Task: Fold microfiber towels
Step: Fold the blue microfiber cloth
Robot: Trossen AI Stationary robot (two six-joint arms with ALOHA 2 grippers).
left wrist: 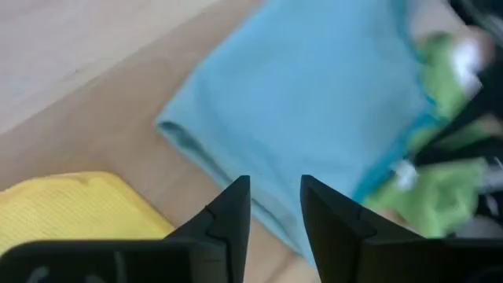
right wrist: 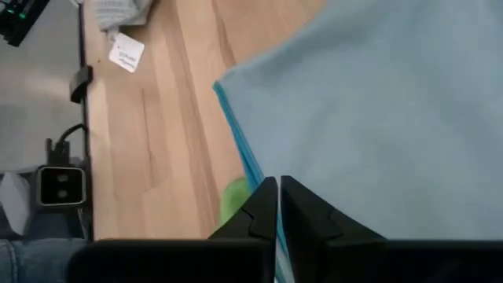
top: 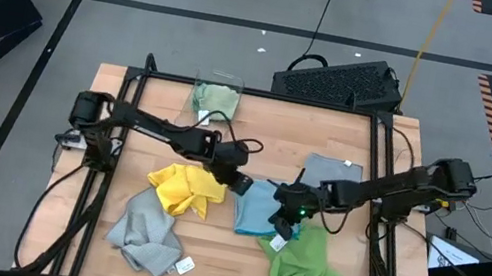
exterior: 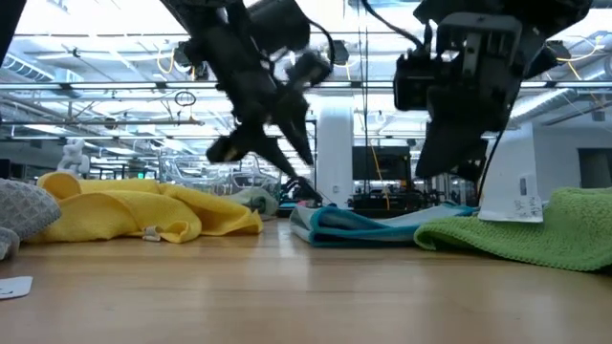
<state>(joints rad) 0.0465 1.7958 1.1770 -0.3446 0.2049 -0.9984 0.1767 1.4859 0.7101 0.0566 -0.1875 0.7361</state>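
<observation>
Jaws of left gripper [left wrist: 275, 206] slightly parted, right gripper [right wrist: 279, 206] shut, above light blue towel [top: 257, 208]

Soft matt light blue cloth [left wrist: 314, 102] on smooth pale wooden table [top: 205, 253]; waffle-textured yellow cloth [exterior: 134, 210].

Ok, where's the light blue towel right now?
In the high view, the light blue towel lies folded mid-table, between the yellow towel and the bright green towel, beneath both grippers.
</observation>
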